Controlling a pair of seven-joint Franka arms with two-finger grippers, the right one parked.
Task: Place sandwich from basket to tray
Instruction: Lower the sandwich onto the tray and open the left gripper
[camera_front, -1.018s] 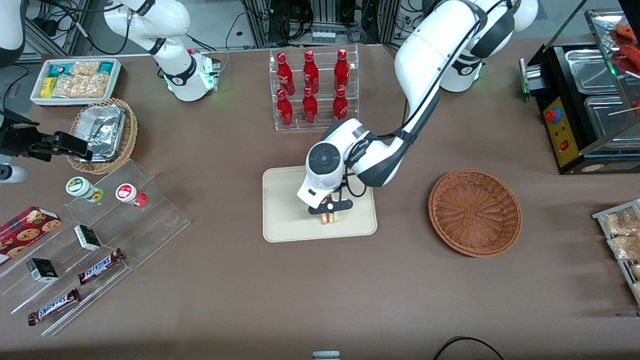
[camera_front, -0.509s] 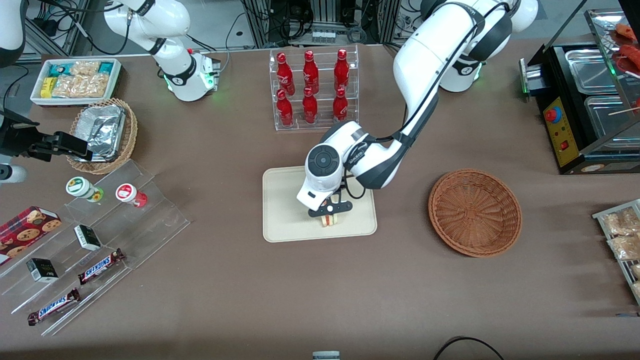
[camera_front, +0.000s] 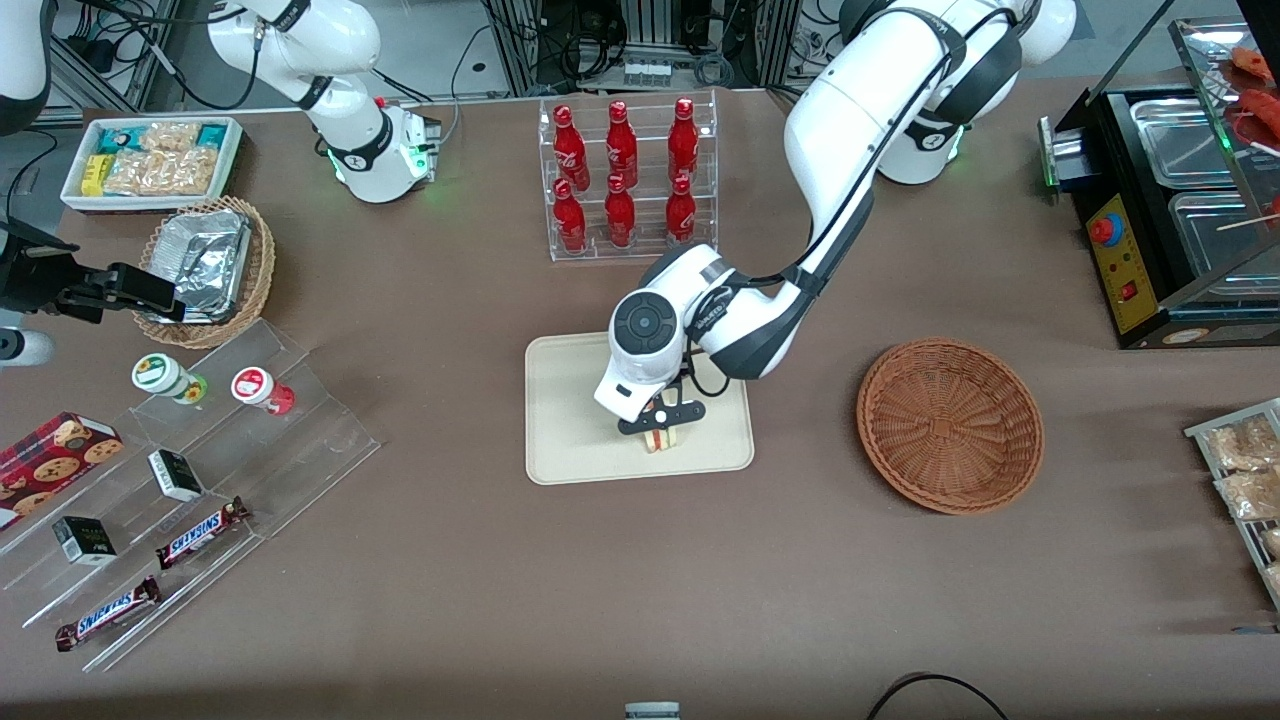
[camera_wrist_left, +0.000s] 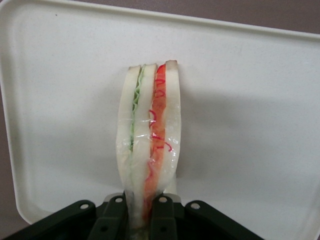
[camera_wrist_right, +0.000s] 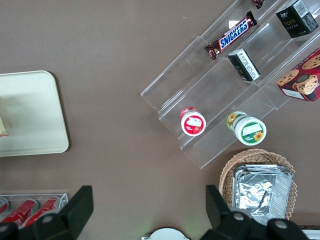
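Note:
The sandwich (camera_front: 660, 438) (camera_wrist_left: 150, 135), a wrapped wedge of white bread with green and red filling, stands on its edge on the cream tray (camera_front: 570, 410) (camera_wrist_left: 250, 100). My gripper (camera_front: 660, 420) (camera_wrist_left: 141, 220) is directly above it, shut on the sandwich with a black finger (camera_wrist_left: 165, 220) pressed against each bread face. The sandwich sits in the half of the tray nearer the front camera. The reddish-brown wicker basket (camera_front: 950, 425) lies beside the tray toward the working arm's end and holds nothing.
A clear rack of red bottles (camera_front: 625, 180) stands farther from the camera than the tray. Clear stepped shelves with snacks (camera_front: 190, 470) and a tan basket with a foil container (camera_front: 205, 265) lie toward the parked arm's end. A black food warmer (camera_front: 1170, 190) stands at the working arm's end.
The gripper with the sandwich has shifted only a few pixels over the tray and stays shut on it. Nothing else moved.

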